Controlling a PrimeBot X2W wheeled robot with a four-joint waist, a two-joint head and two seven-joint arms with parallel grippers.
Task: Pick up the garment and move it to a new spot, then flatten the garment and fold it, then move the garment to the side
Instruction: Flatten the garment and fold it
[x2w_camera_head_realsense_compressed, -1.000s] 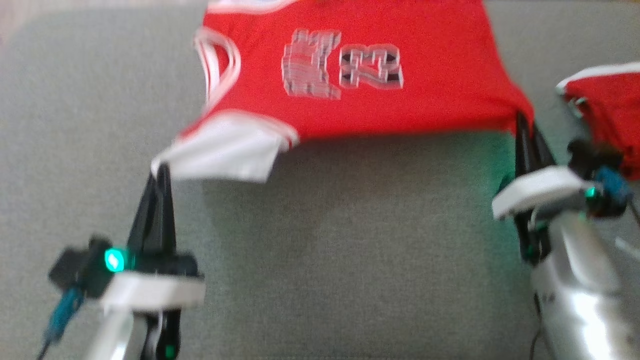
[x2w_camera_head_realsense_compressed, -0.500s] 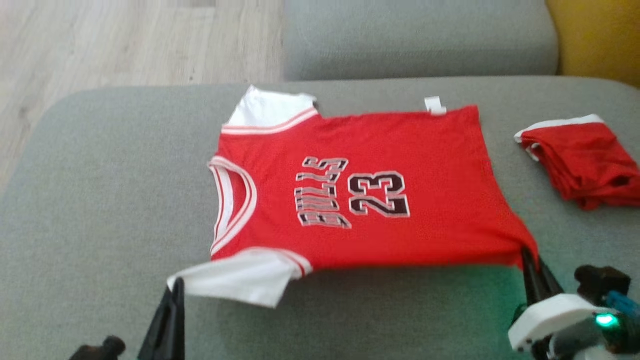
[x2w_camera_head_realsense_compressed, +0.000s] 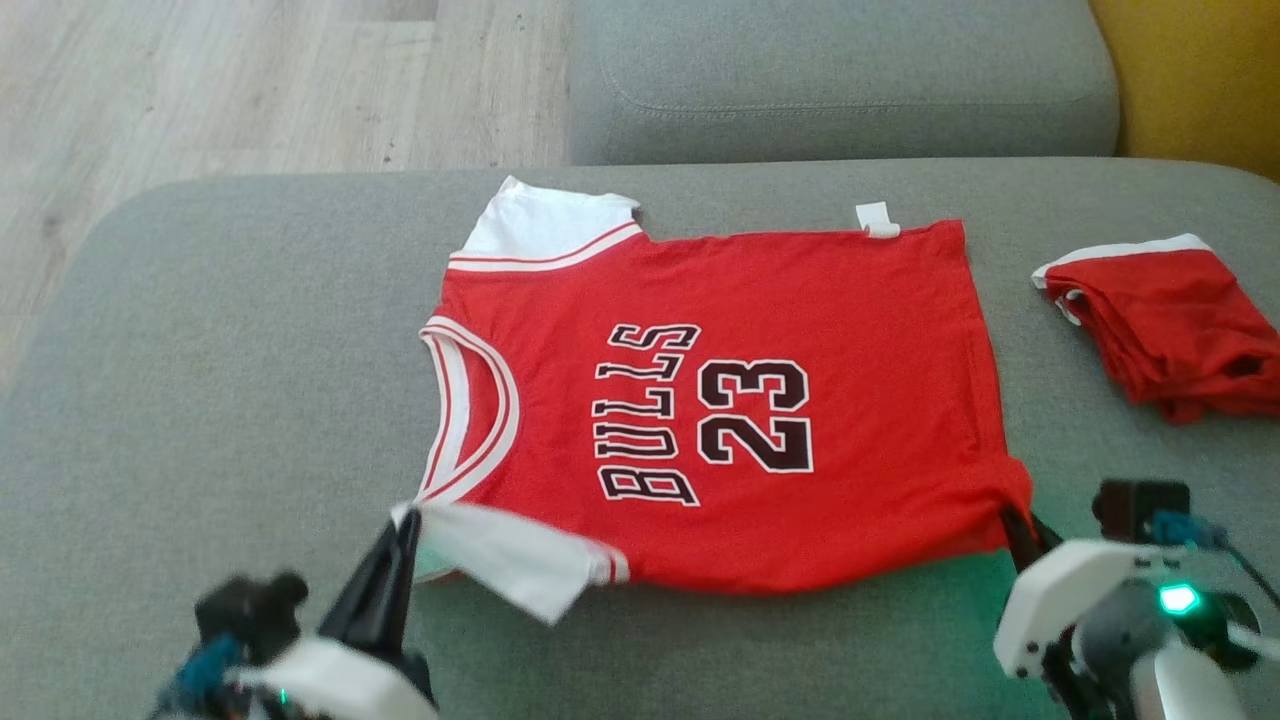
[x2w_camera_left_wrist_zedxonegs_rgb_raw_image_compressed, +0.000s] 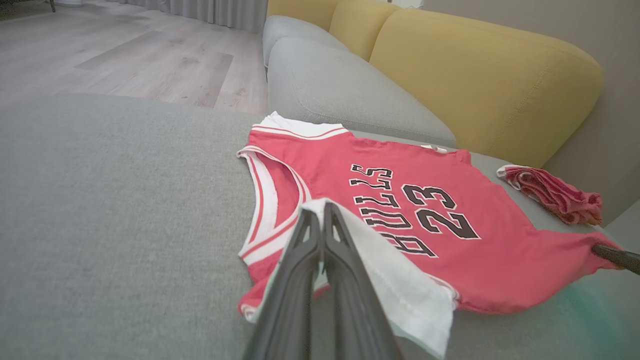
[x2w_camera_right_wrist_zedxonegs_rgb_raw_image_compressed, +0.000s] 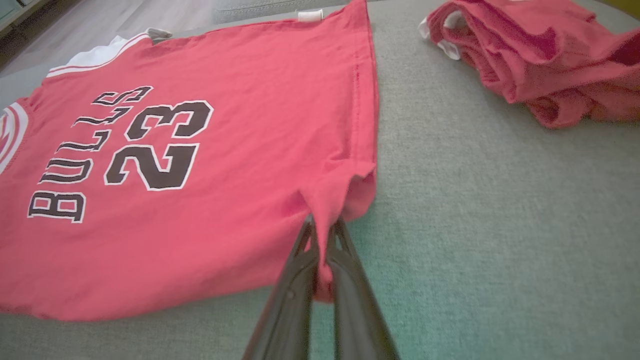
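Head view: white sleeve (x2w_camera_head_realsense_compressed: 500, 560) farther inward

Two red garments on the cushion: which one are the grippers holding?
The spread-out BULLS 23 jersey: the left gripper pinches its white sleeve, the right gripper its hem corner. The other red garment lies bunched apart, untouched.

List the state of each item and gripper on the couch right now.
jersey: spread face up on grey cushion, near corners lifted.
left gripper: shut on jersey's white sleeve.
right gripper: shut on jersey's hem corner.
second red garment: bunched, lying apart from jersey.
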